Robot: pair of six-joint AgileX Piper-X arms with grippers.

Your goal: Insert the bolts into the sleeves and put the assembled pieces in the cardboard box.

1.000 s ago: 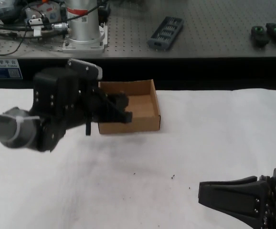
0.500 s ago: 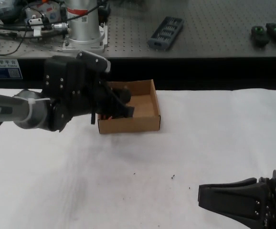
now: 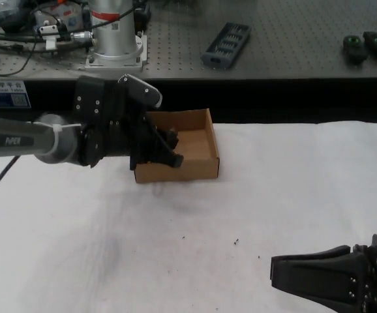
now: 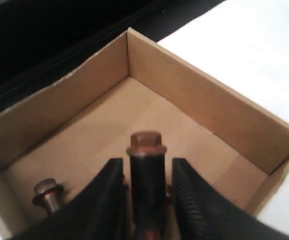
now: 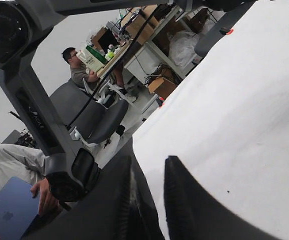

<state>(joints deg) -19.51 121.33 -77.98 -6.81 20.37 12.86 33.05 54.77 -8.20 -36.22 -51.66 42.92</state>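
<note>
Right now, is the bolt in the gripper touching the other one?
Apart. In the left wrist view, a finger of the left gripper sits between the held piece and the other piece in the cardboard box corner.

Prob. a lab: perforated bench [image 3: 293, 45], metal post [image 3: 113, 29], cables [image 3: 9, 36], office chair [image 5: 102, 122].

Brown cardboard box [image 4: 204, 97], coppery bolt [image 4: 145, 141], black sleeve [image 4: 147, 187].

White cloth [image 3: 273, 195] over the bench, perforated metal board [image 3: 293, 39] behind, grey office chair [image 5: 103, 121], cluttered desks [image 5: 134, 56].
</note>
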